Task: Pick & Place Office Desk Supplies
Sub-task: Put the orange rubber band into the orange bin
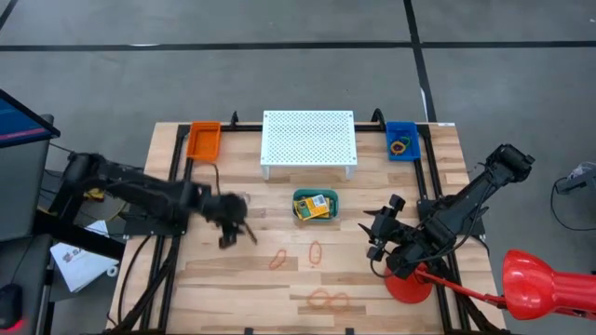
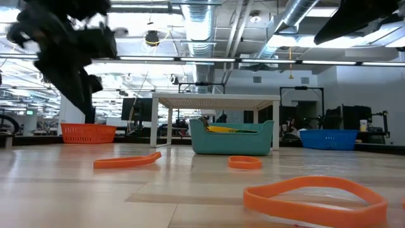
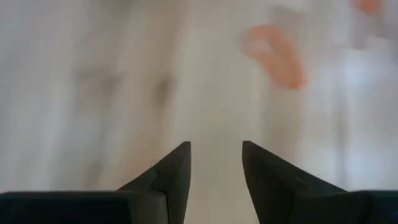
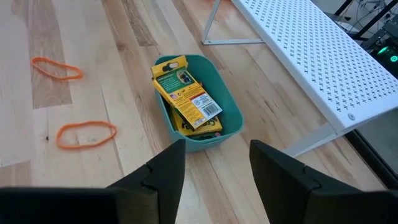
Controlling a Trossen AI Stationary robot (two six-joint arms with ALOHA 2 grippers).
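Observation:
Several orange rubber-band loops lie flat on the wooden table: one (image 1: 278,260), one (image 1: 315,251) and a pair (image 1: 329,300) near the front. Two yellow-and-green crayon boxes (image 1: 317,206) lie in a teal bin (image 1: 317,218). My left gripper (image 1: 235,231) is open and empty above the table, left of the bands; one orange band (image 3: 278,55) shows ahead of its fingers. My right gripper (image 1: 377,233) is open and empty, right of the teal bin (image 4: 219,99), facing it.
A white perforated stand (image 1: 308,140) stands at the back middle. An orange bin (image 1: 203,140) is at the back left, a blue bin (image 1: 402,141) with bands at the back right. A red round disc (image 1: 408,284) lies under the right arm.

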